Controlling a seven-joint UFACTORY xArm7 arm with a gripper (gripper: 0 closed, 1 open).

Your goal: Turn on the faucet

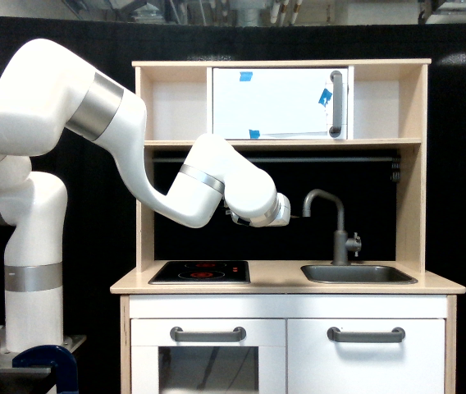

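In the exterior view, the white arm (118, 139) is reaching from the exterior view's left into the open middle bay of a wooden toy kitchen (286, 283). Its gripper (297, 216) is showing only as a thin dark tip poking out past the wrist (276, 210), so whether the claw is wide or narrow cannot be told; nothing is seen in it.

The faucet (337, 223) is standing upright at the back of the sink (358, 273), on the exterior view's right half of the counter. Its hooked spout is curving toward the exterior view's left, and the gripper tip is hovering near the mouth of that spout, apparently just apart from it. The small side lever knob (354, 242) is sitting low on the faucet's thicker base, on the side away from the arm, with the upright pipe standing between it and the gripper.

A black cooktop (199, 272) is lying on the counter below the forearm. Above, a white cabinet door (278, 103) with bits of blue tape and a grey bar handle is closing off the upper shelf. Two grey bar handles (208, 334) are running across the lower fronts.
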